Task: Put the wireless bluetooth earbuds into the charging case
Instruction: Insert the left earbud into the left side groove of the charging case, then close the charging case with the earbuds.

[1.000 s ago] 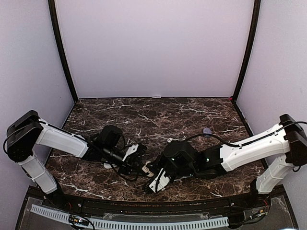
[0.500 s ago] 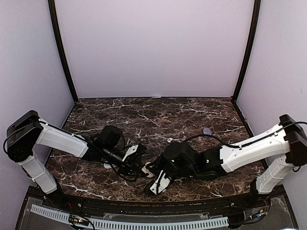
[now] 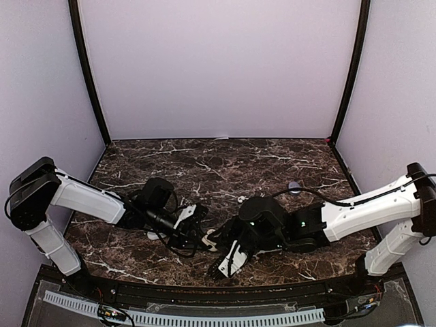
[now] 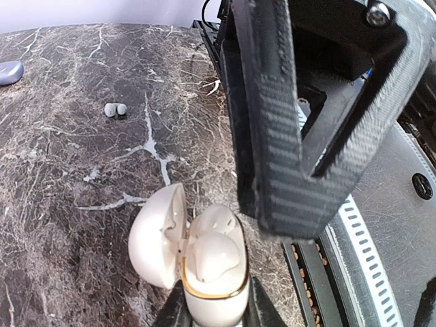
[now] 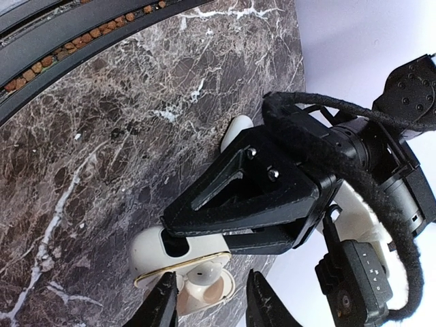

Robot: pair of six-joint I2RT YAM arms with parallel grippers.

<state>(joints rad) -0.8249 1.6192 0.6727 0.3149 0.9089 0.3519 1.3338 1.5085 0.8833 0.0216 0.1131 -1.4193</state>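
The white charging case (image 4: 212,286) with a gold rim stands open, its lid (image 4: 155,235) swung to the left. My left gripper (image 4: 211,310) is shut on the case's body from both sides. One white earbud sits in the case. My right gripper (image 5: 214,306) hangs just over the case mouth, open, with a seated earbud (image 5: 204,278) between its fingertips and apart from them. In the top view the case (image 3: 208,239) lies between the two grippers.
Two tiny pale buds (image 4: 114,109) lie together on the marble further out. A grey-blue pebble-shaped case (image 4: 8,71) rests at the far side, also seen as a small case (image 3: 294,185) right of centre. The table's near edge and cable rail (image 4: 354,231) are close.
The right wrist has shifted slightly right and toward the far side, and its fingers stand wider apart. The left arm and the case have stayed put.
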